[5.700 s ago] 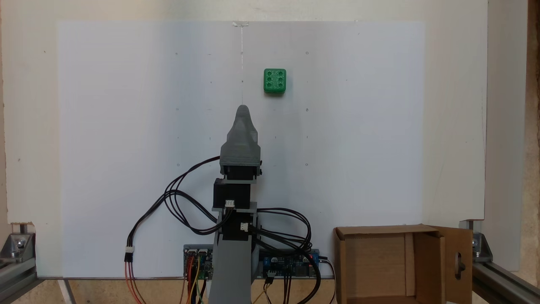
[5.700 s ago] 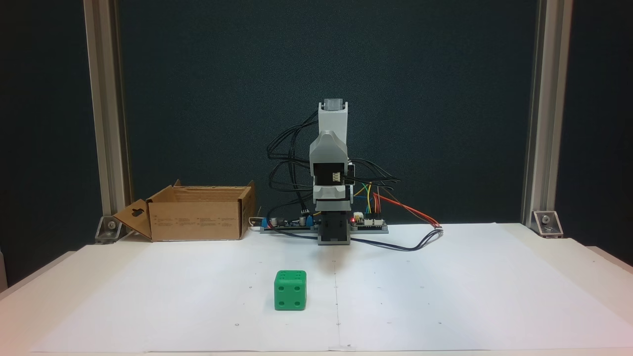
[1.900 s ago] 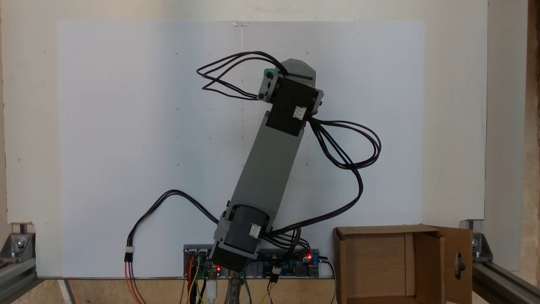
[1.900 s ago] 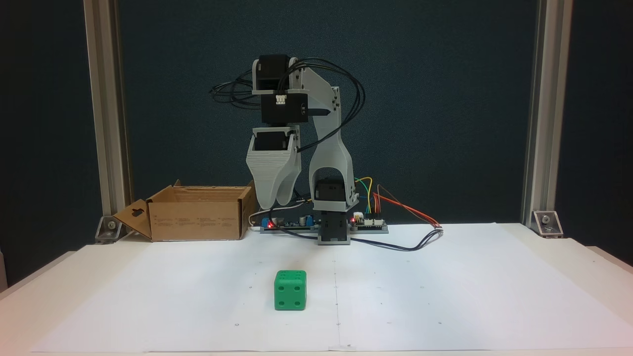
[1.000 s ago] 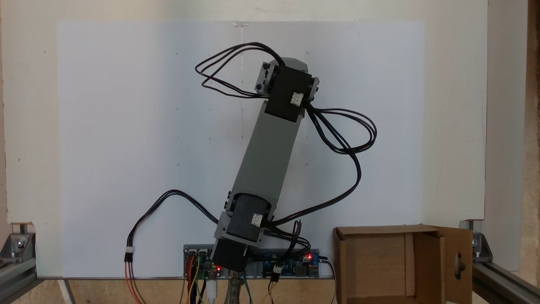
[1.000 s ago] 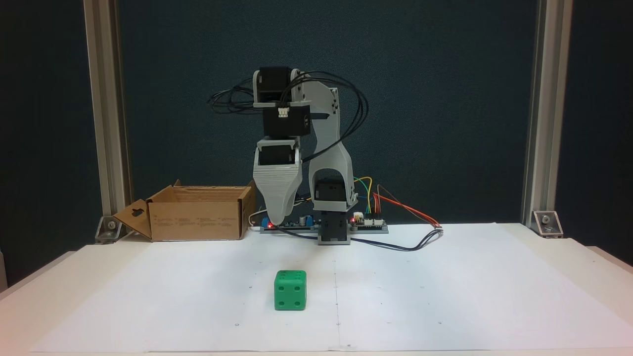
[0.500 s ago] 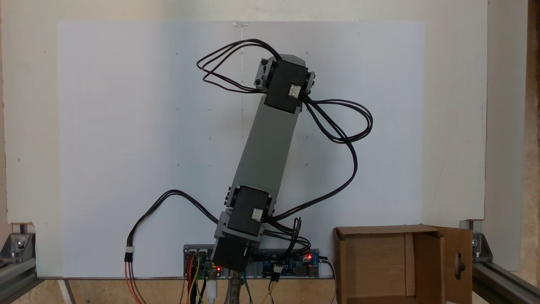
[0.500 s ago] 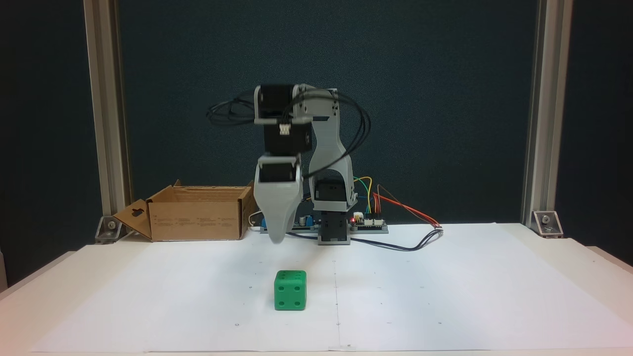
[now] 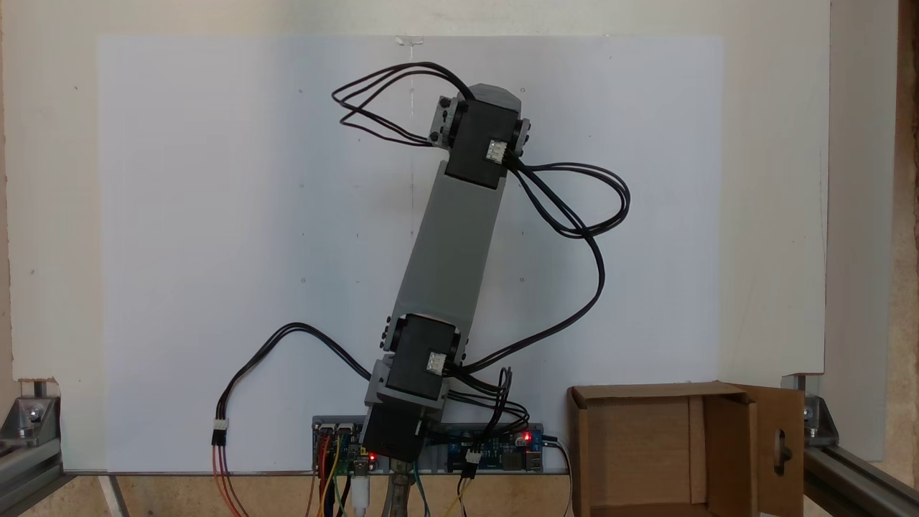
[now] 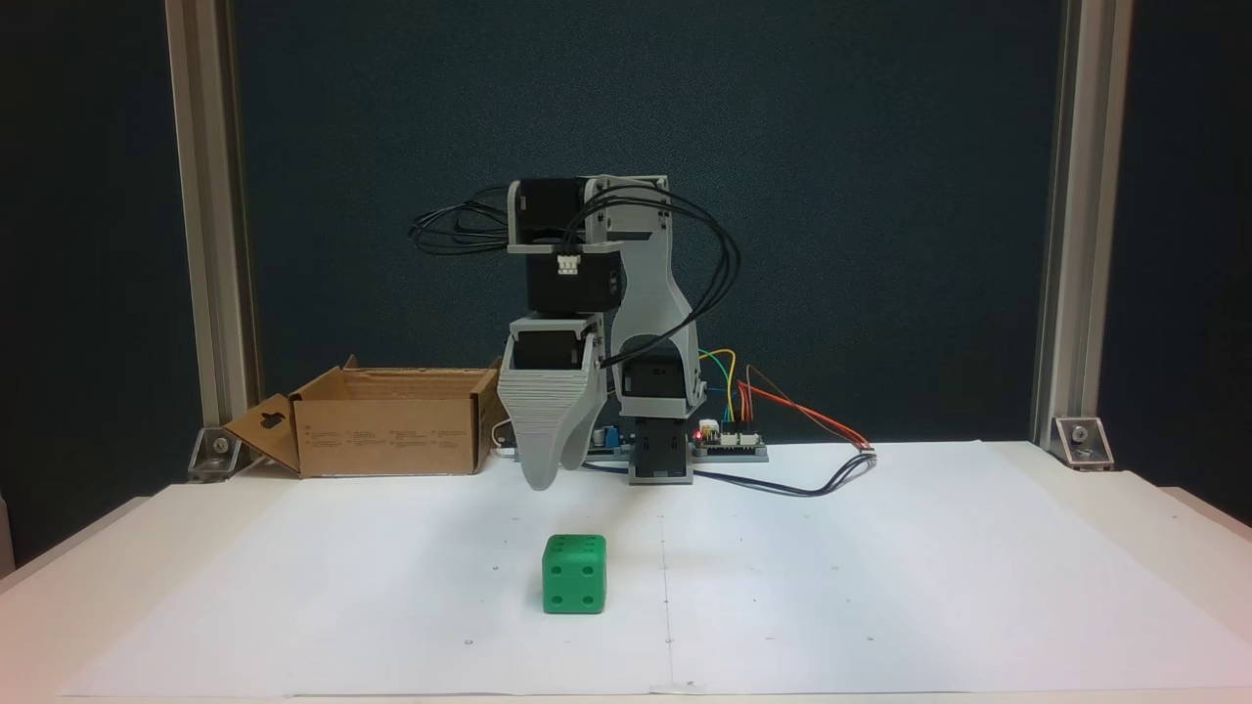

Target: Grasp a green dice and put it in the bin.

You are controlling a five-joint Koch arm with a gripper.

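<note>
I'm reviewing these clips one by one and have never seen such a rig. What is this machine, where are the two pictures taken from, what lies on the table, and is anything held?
It is a small hobby robot arm with a gripper at its end. One fixed view looks down from above, where the arm covers the dice. The other faces the arm from table height. On the white sheet lies a green dice, four pips facing the camera. A cardboard bin, open-topped, stands beside the arm's base. The gripper hangs above the dice, apart from it, holding nothing. Whether it is open cannot be told: a single tip shows.
</note>
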